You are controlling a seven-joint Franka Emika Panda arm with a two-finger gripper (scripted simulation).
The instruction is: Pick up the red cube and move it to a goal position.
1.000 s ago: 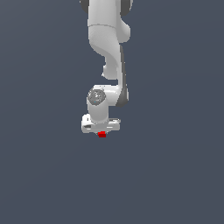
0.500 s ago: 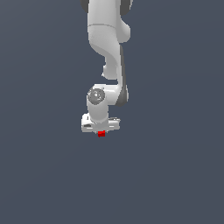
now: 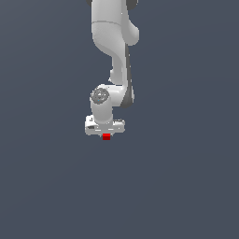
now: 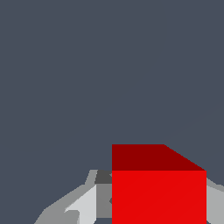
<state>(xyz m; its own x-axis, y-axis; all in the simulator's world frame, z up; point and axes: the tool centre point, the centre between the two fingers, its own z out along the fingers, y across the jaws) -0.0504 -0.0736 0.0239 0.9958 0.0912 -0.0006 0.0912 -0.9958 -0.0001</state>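
Note:
The red cube (image 3: 106, 137) is tiny, bright red with a darker side face. In the exterior view it sits right under the white hand of my arm, at the gripper (image 3: 106, 136). In the wrist view the red cube (image 4: 158, 192) fills the space between my grey fingers (image 4: 81, 205), which press on its sides. The gripper is shut on the cube. The fingertips are hidden behind the cube and the hand in the exterior view.
The white arm (image 3: 114, 42) comes down from the top of the exterior view. All around is plain dark grey-blue ground (image 3: 186, 177) with no other objects in view.
The gripper with the red cube has risen slightly and drifted a little to the exterior view's left. The cube stays between the fingers.

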